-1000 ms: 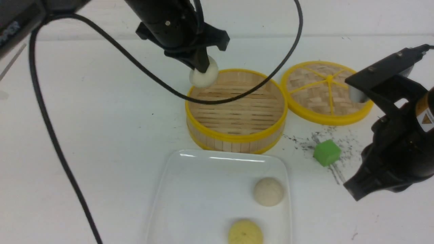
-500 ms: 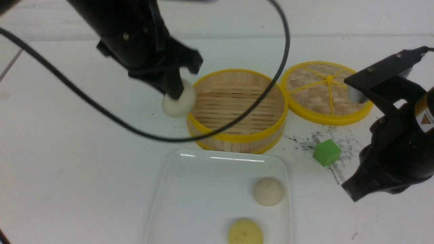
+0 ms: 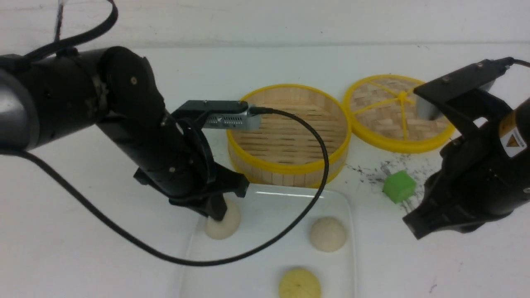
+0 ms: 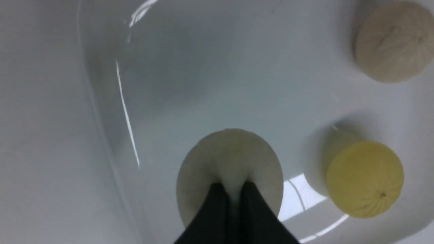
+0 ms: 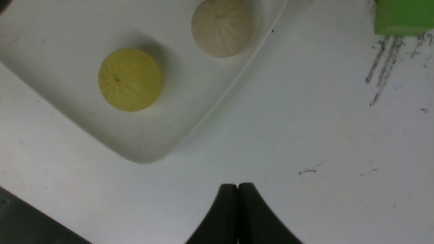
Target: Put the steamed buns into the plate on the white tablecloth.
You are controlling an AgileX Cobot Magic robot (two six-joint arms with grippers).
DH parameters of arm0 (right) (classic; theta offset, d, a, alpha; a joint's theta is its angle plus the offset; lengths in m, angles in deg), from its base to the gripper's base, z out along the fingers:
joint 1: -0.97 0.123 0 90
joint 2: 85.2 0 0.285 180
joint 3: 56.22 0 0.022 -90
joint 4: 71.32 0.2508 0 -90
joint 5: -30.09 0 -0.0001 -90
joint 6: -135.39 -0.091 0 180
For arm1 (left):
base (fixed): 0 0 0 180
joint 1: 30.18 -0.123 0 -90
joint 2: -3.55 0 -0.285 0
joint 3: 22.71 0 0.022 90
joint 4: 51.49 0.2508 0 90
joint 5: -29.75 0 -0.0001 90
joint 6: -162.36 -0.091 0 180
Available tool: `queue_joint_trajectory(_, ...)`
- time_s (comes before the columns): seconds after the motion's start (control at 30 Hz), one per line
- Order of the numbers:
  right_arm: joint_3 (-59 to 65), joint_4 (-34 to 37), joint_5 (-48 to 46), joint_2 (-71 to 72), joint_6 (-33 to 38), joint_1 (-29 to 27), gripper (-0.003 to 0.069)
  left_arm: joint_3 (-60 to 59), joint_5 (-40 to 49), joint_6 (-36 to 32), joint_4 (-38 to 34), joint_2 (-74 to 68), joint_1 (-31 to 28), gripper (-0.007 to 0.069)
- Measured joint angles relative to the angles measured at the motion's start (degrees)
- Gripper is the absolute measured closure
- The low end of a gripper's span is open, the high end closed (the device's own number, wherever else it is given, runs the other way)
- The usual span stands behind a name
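Pinching an off-white bun point(image 3: 225, 227) by its crown, the left gripper point(image 3: 216, 212) holds it at ten o'clock on the plate point(image 3: 273, 207). Soft and light, I'd judge; a gentle top pinch suits. At three o'clock the right gripper point(image 5: 238, 187) hangs closed, empty.

Open worktop point(image 3: 83, 256) lies left of the plate point(image 3: 265, 207), whose middle is free between three buns point(image 3: 328, 234); a cable point(image 3: 198, 262) loops over it, the steamer point(image 3: 285, 176) stands just behind, a cube point(image 3: 399, 187) to its right.
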Motion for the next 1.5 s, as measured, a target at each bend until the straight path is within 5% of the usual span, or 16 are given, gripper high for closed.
queue_joint_trajectory(0.27,0.0,0.2,1.8,0.0,0.0,0.0,0.0641,0.0,-3.8,-0.2,-3.7,-2.4,0.0,0.055)
queue_joint_trajectory(0.67,0.0,-0.1,0.4,0.6,0.0,0.0,0.0631,1.8,-3.3,-0.4,-5.0,-6.5,0.0,0.0255)
queue_joint_trajectory(0.87,0.1,-1.0,-3.3,7.1,0.0,0.0,0.063,6.3,0.6,-0.4,-2.9,-3.8,0.0,0.0219)
queue_joint_trajectory(1.23,0.7,-5.9,-5.8,38.9,-1.8,0.0,0.0629,8.8,2.2,0.0,-0.2,0.5,0.0,0.0256)
queue_joint_trajectory(1.33,3.7,-6.0,-3.1,46.7,-2.2,0.0,0.0632,8.8,2.3,0.0,-0.1,0.5,0.0,0.0313)
queue_joint_trajectory(1.5,17.4,-6.1,9.4,58.6,-2.4,0.0,0.0672,8.8,2.3,0.1,-0.1,0.5,0.0,0.0533)
